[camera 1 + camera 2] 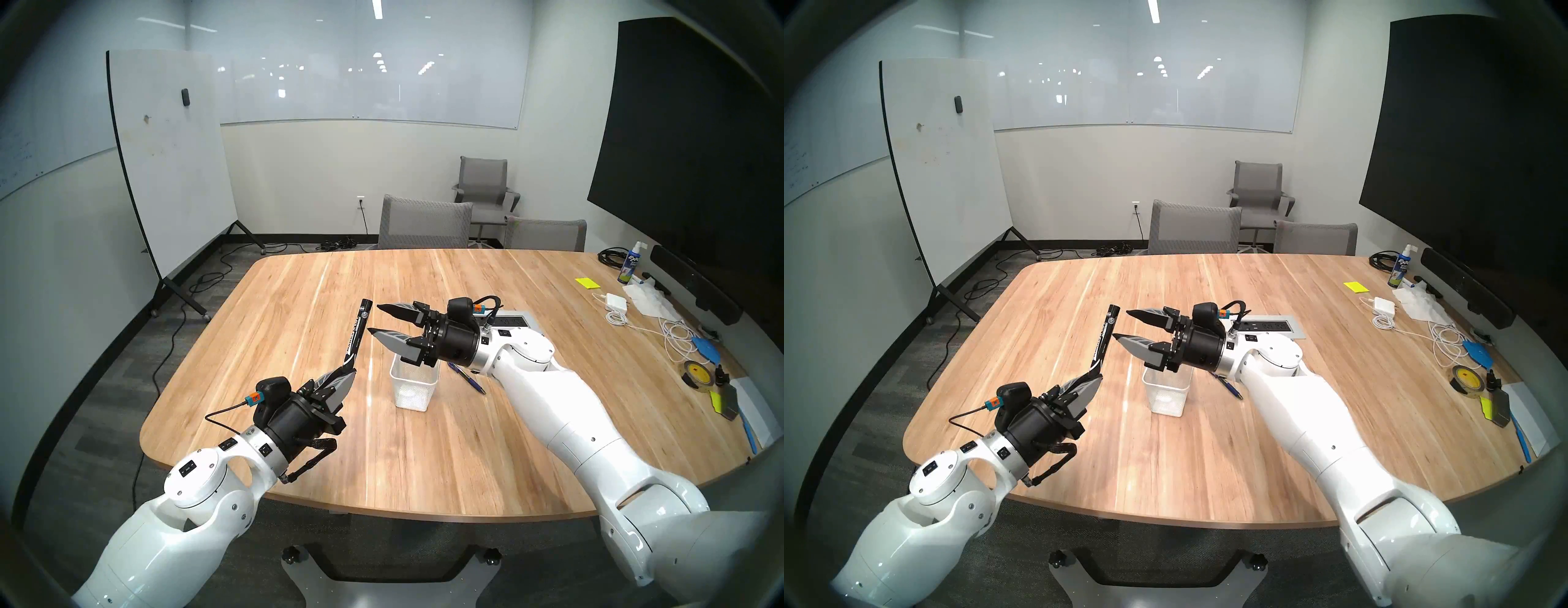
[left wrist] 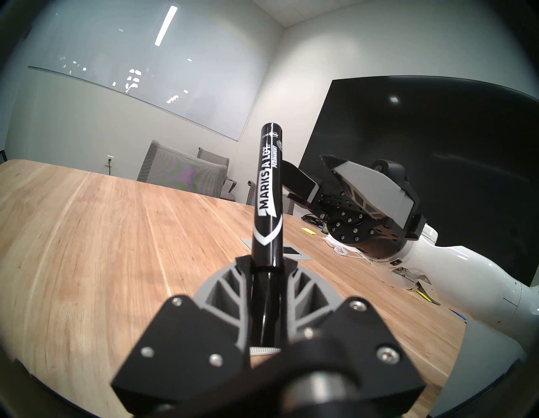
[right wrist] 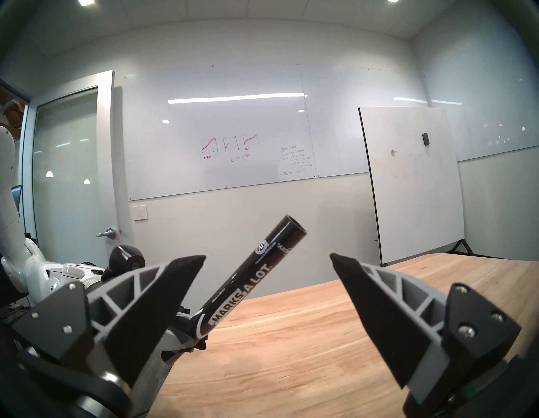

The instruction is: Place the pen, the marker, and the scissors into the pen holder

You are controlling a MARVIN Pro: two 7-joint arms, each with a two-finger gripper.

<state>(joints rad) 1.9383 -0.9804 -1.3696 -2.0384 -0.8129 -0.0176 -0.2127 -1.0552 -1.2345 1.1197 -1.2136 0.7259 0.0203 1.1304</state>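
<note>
The left gripper (image 1: 344,370) pinches the thick black marker (image 1: 358,333) by one end, raised above the wooden worktop (image 1: 297,297); the right gripper (image 1: 375,320) gapes wide beside it, above the white mesh pen holder (image 1: 413,388). A mistimed handover could drop the marker outside the holder

The left gripper (image 1: 1090,379) clamps the thick black cylindrical marker (image 1: 1105,337) by its lower end (barrel tilted upward). The right gripper (image 1: 1122,324) gapes beside it, above the white wire-mesh pen holder (image 1: 1167,394).
</note>
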